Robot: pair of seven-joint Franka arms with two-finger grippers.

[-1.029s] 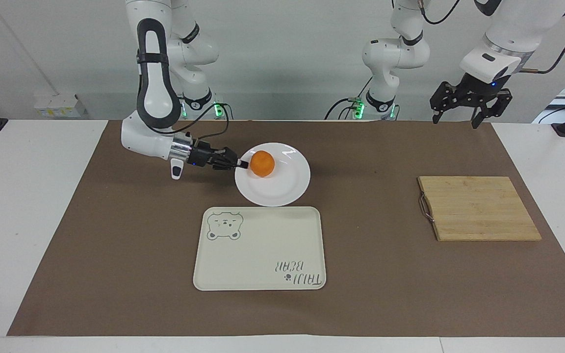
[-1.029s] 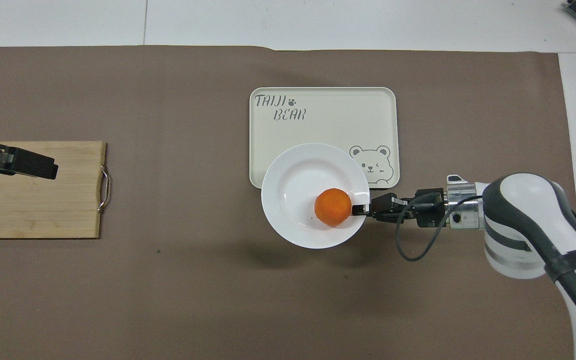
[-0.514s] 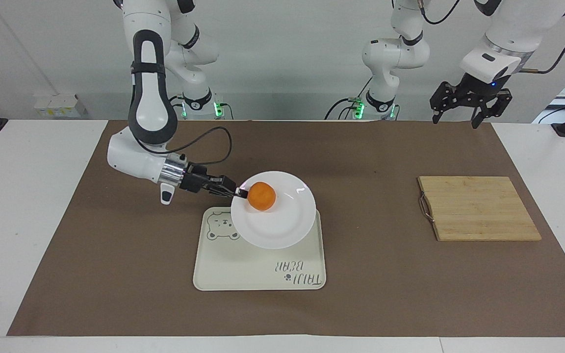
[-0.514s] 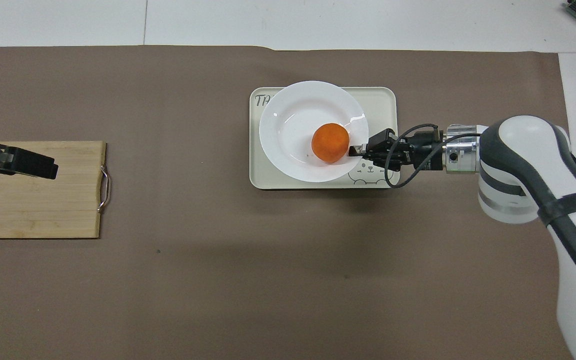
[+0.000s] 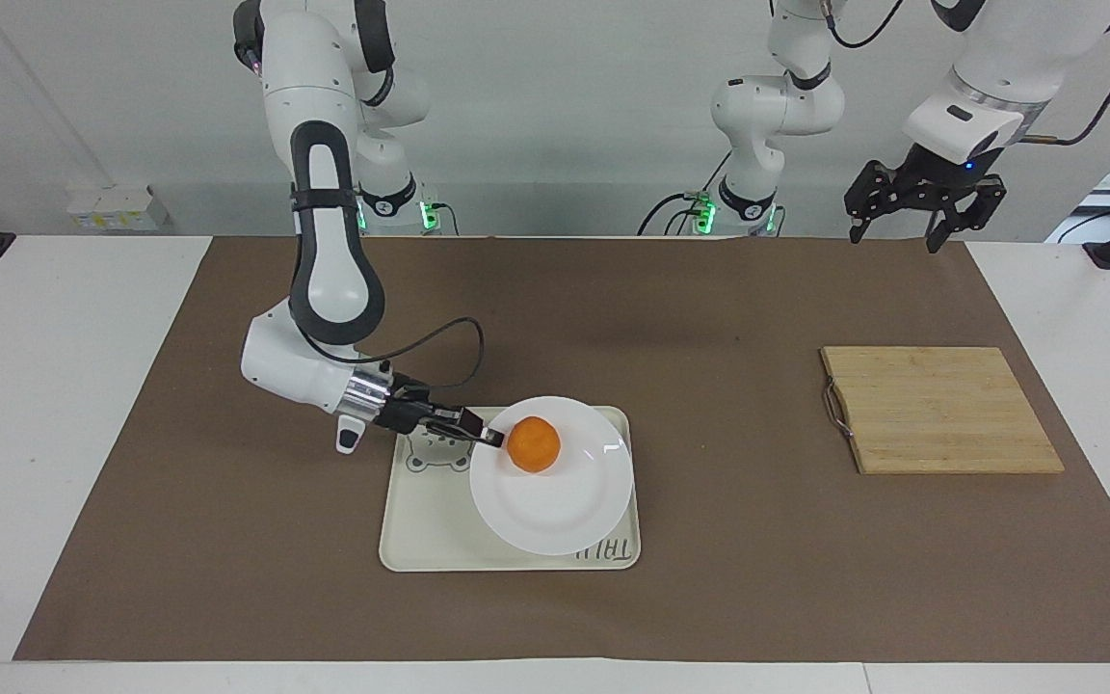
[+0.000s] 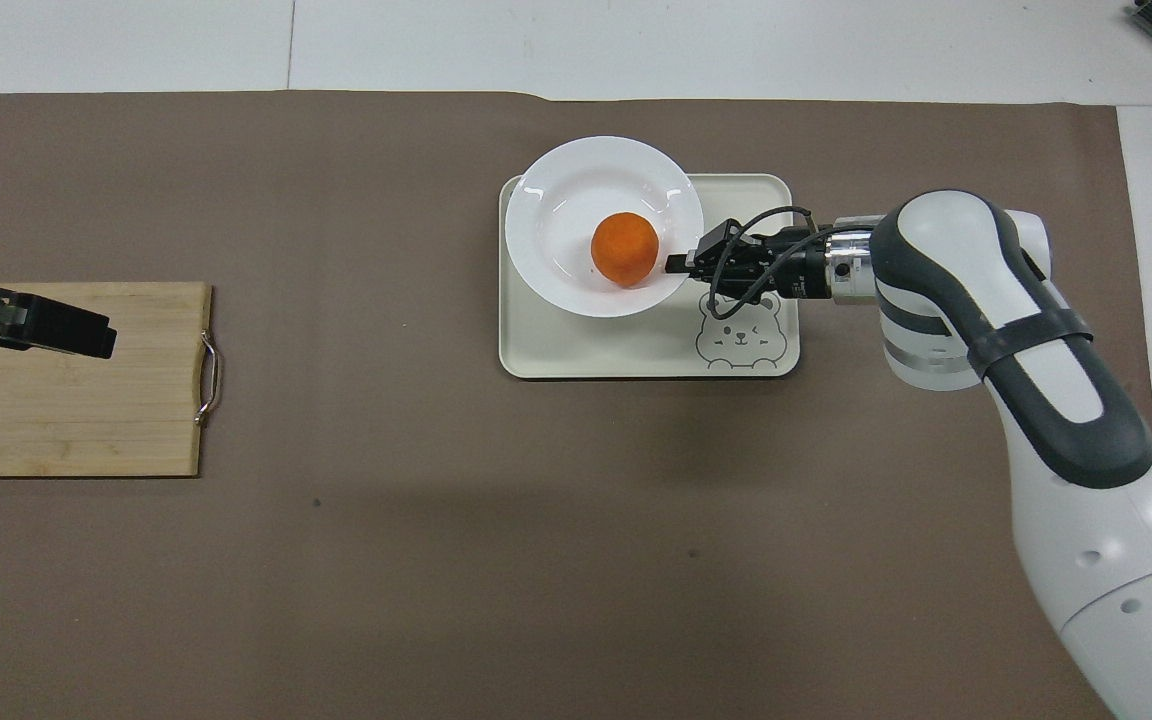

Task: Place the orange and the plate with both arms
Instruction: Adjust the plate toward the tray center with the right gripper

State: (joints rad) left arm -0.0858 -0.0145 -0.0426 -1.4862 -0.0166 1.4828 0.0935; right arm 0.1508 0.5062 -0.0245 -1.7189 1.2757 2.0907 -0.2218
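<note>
Now, right pincer (image 5: 489,439) gripping plate (image 5: 555,501) (orange (image 5: 533,444) aboard)

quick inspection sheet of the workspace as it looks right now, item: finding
surface: white table under a brown mat
job's things: orange sits on the plate; plate is over the cream bear tray, toward its edge farther from the robots
clutter: wooden cutting board at the left arm's end
grippers: right gripper shut on the plate's rim; left gripper open, waiting over the cutting board
cables: dark cable loops at the right wrist
surroundings: plain wall, arm bases with green lights
</note>
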